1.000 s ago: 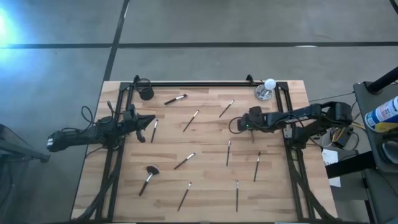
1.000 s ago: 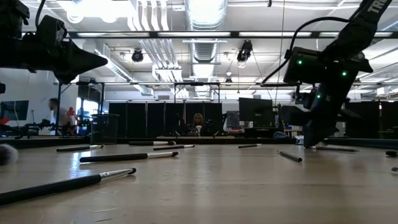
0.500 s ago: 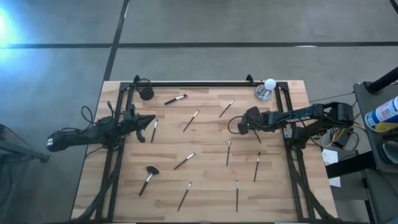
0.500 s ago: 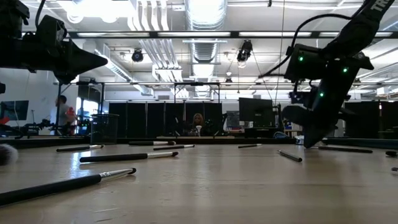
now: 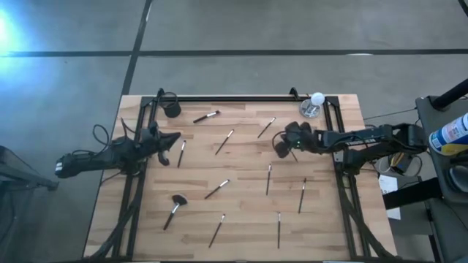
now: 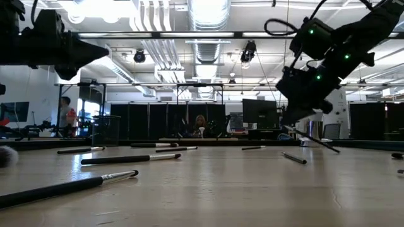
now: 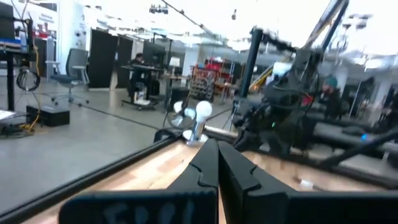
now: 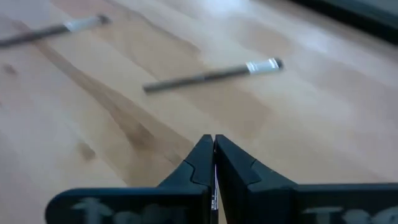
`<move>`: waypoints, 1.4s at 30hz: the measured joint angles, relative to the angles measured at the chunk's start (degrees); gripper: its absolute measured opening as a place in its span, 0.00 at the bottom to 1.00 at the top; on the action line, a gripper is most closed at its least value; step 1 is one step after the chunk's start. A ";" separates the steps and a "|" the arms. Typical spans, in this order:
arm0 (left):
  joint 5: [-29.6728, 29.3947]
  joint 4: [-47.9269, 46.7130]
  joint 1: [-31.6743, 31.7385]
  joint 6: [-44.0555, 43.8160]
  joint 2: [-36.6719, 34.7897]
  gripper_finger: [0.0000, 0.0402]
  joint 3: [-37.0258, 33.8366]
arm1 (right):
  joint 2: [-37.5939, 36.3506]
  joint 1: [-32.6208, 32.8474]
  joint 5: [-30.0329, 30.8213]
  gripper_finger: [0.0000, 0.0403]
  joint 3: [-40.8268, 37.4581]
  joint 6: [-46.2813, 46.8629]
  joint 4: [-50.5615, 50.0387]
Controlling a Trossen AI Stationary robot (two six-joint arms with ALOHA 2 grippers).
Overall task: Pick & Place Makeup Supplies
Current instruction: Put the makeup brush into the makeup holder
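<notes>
Right of centre in the high view, we see the right gripper (image 5: 281, 147) risen off the pale wooden table (image 5: 241, 212), fingers pinching a thin dark-handled makeup brush (image 6: 310, 139), now airborne, ready for placing.

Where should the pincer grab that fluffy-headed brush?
Grip the fluffy brush at mid-handle, coming straight down with fingers across it. It lies flat on the table; the handle is thin and stiff, while the soft head would likely squash. The right pincer is busy holding a thin brush.
</notes>
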 joint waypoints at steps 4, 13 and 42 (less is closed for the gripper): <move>0.05 1.81 0.00 -7.22 0.57 0.00 0.00 | 0.57 -0.04 -1.90 0.02 -0.93 -4.23 9.17; 5.93 4.76 0.00 -11.29 7.73 0.00 0.00 | 2.83 0.71 -4.52 0.02 -1.42 -11.58 23.23; 13.88 44.88 -4.19 -1.82 60.81 0.25 12.83 | 20.87 9.78 -15.05 0.02 7.75 -21.94 63.43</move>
